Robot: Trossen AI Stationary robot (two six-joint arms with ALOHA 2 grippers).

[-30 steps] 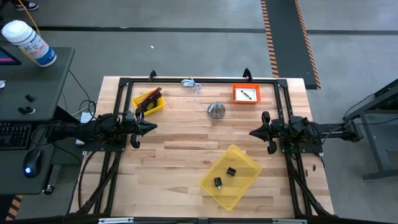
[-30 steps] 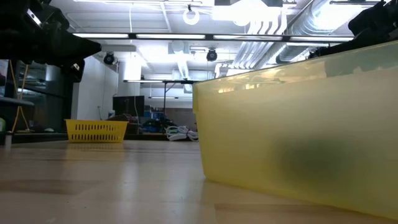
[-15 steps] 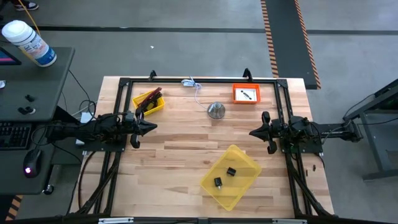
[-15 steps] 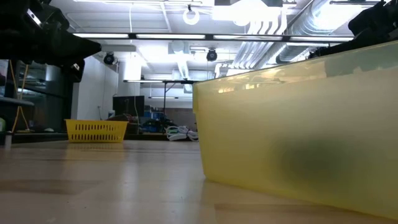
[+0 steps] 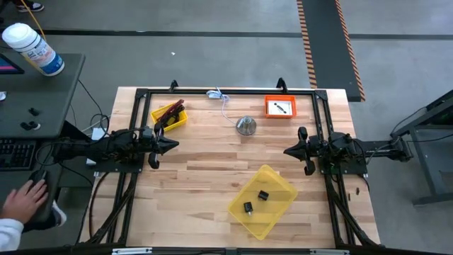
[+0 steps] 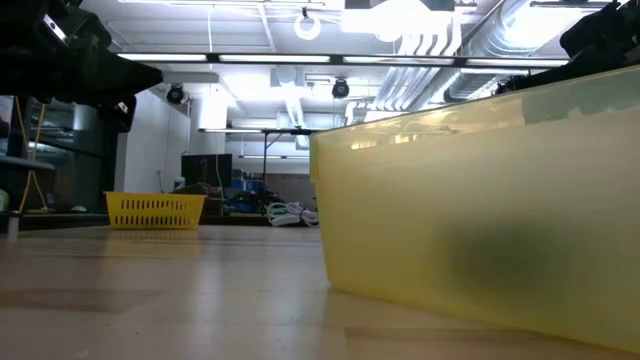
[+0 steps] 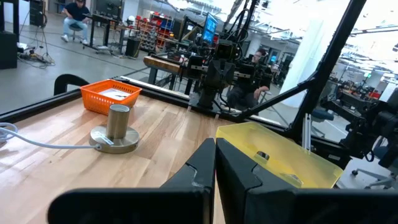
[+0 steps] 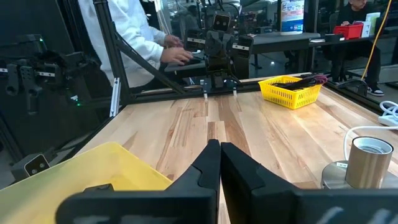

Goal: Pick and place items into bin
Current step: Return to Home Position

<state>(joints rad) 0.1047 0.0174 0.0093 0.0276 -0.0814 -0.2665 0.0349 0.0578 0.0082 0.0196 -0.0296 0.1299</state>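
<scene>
Both arms hover still over the table's middle band. My left gripper (image 5: 172, 145) is shut near the left edge, and my right gripper (image 5: 286, 150) is shut near the right edge; they point at each other. Neither touches anything. Two tiny black cubes (image 5: 262, 195) (image 5: 248, 207) lie on the floor of the big yellow bin (image 5: 279, 185) near the front. A maroon stick (image 5: 173, 108) and a black cable coil (image 5: 168, 120) lie in the small yellow basket (image 5: 178, 122) at the far left. A white card with a dark mark (image 5: 281, 108) lies in the orange tray (image 5: 267, 106).
A silver metal dome (image 5: 245, 126) stands at the far centre, with a thin white-blue cord (image 5: 221, 96) behind it. A black frame (image 5: 226, 91) runs round the table. A person's hand (image 5: 21, 202) rests at the side desk on the left. Bare wood lies between the grippers.
Both arms have kept still. A person's hand has come into the high view at the lower left, onto the mouse on the side desk.
</scene>
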